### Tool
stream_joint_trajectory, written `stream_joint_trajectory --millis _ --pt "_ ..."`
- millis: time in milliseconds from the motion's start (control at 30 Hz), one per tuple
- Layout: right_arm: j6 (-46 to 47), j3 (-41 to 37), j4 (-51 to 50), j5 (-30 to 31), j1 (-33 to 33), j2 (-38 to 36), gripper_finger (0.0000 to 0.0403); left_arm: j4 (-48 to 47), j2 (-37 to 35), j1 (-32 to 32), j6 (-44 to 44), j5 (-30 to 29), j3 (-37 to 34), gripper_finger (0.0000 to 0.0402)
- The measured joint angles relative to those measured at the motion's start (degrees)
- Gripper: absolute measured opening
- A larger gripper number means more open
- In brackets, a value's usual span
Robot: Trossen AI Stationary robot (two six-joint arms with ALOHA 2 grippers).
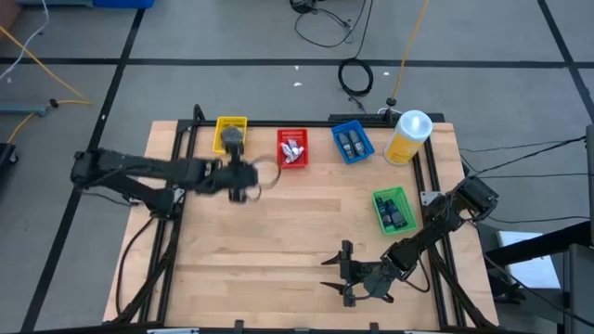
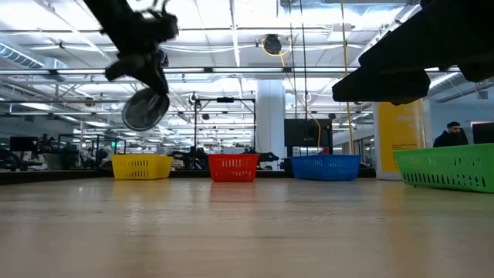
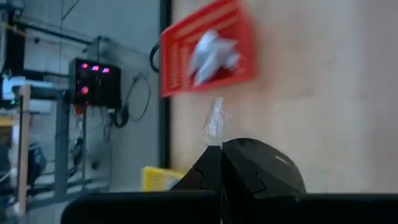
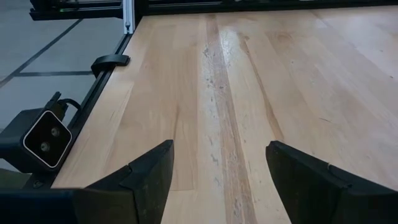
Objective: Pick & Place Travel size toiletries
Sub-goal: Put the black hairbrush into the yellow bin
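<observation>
Four plastic baskets stand on the counter (image 1: 278, 232): one yellow basket (image 1: 231, 131), one red basket (image 1: 292, 147), one blue basket (image 1: 353, 141), one green basket (image 1: 393, 211). One yellow bottle (image 1: 408, 136). One round puck (image 2: 145, 109) is seen in the low view; basket contents cannot be counted.

Wooden bench (image 1: 278, 232); far edge: yellow basket (image 1: 231, 130), red basket (image 1: 292, 147), blue basket (image 1: 353, 141), yellow bottle (image 1: 408, 137). Green basket (image 1: 393, 210) right. Left gripper (image 1: 243, 176) near yellow basket; right gripper (image 1: 345, 271) near front edge.
</observation>
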Motion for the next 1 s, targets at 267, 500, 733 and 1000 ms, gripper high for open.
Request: stream_joint_trajectory --millis 267,500,733,1000 --pt "0.05 -0.85 -0.25 0.00 -0.17 -0.02 0.0247 21.70 0.04 27.82 21.17 10.06 -5.38 0.0001" --pt "4.20 -5.26 0.96 0.00 -2.29 0.00 0.0247 51.24 1.54 41.46 35.39 14.57 -15.96 0.0000" --pt "4.39 -9.20 8.94 -0.07 -4.54 0.00 0.0247 56.57 4.00 45.46 35.89 15.02 -22.28 0.0000" --pt "-2.59 -9.71 15.56 -0.26 -4.52 0.00 0.0247 56.29 4.09 40.09 28.04 14.70 -25.18 0.0006"
